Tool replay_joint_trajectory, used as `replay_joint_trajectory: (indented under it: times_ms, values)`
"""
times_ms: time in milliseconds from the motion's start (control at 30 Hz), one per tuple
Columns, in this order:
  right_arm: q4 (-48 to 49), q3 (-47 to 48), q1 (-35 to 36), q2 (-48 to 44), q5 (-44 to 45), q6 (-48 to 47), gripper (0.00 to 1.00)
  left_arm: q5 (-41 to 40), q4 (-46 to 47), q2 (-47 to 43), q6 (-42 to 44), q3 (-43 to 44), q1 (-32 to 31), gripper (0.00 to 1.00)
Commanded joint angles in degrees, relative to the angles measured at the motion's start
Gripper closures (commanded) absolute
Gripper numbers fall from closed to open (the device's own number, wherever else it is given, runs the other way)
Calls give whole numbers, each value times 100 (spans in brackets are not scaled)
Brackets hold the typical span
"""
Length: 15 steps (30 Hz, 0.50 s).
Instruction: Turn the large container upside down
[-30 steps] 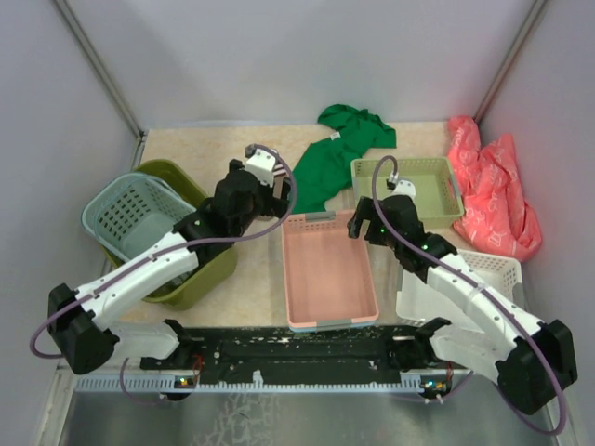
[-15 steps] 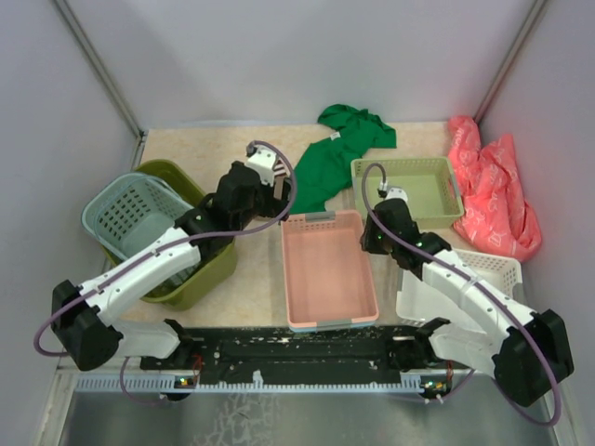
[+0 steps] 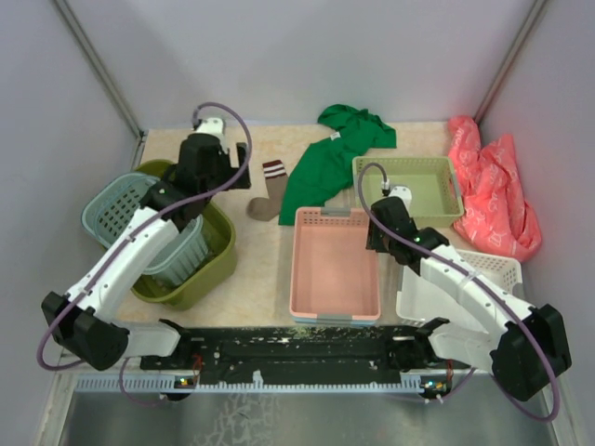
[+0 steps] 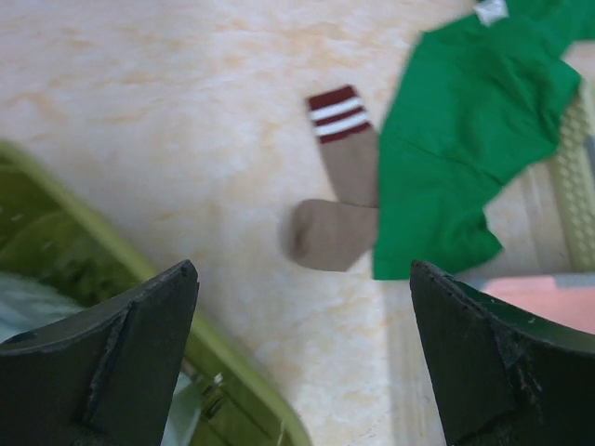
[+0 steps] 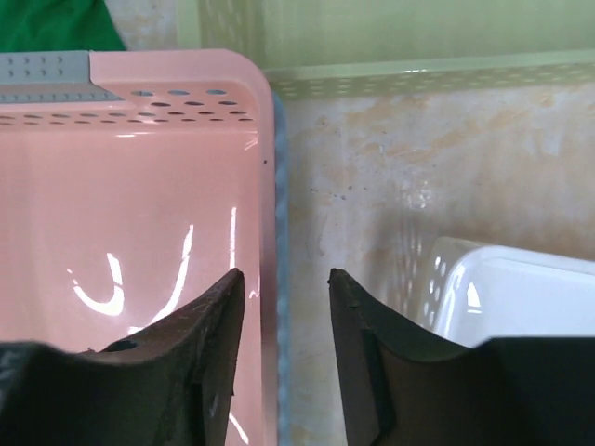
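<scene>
Top external view, from the left: a teal basket (image 3: 116, 206) lies tilted inside the large container (image 3: 209, 269). The container stands mouth up, well to the left of the pink tray (image 3: 335, 269). Nothing has turned it yet. The nested basket matters, since I judge it would tumble out or jam a flip.

The left gripper (image 3: 223, 175) hovers over the container's far corner, on the tray's side. Its jaws are spread wide and hold nothing. In the left wrist view the olive rim runs under one finger and bare table shows between them. That looks like a pose for coming down astride the rim, the natural handle for tipping.

Beyond the tray's far left corner lie a striped sock (image 3: 267, 195) and a green shirt (image 3: 325, 158). Both are loose on the table and apart from the container, so probably no obstacle.

The right gripper (image 3: 381, 240) sits at the tray's right rim. In the right wrist view its jaws are drawn partway together, one finger on each side of that wall. Whether the pads press it I cannot tell. The likely purpose is to hold or shift the tray and give the container room.

Beyond the tray to the right stands a pale green basket (image 3: 428, 190). A white basket (image 3: 483, 269) sits just right of the tray, and a pink bag (image 3: 493, 186) lies farther right.
</scene>
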Motion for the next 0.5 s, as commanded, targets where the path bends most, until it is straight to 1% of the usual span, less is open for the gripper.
replay_joint_trajectory:
  times_ms: [0,67,200,300,467]
  values:
    - [162,411,33,-107,72,-30,51,-685,-1111,-115,-359,626,435,1]
    - [303,476,30,-204,-41,-18,46,-916,-1365,-11,-556,723,613,1]
    - [483,595,35,-315,-116,-9,45,-1011,-1644,156,-994,672,1022,3]
    - [566,616,33,-311,-162,-11,45,-1332,-1911,152,-1315,675,1070,5]
    - [707,558,30,-215,-335,-1,45,-1639,-2005,-233,-1508,465,1078,7]
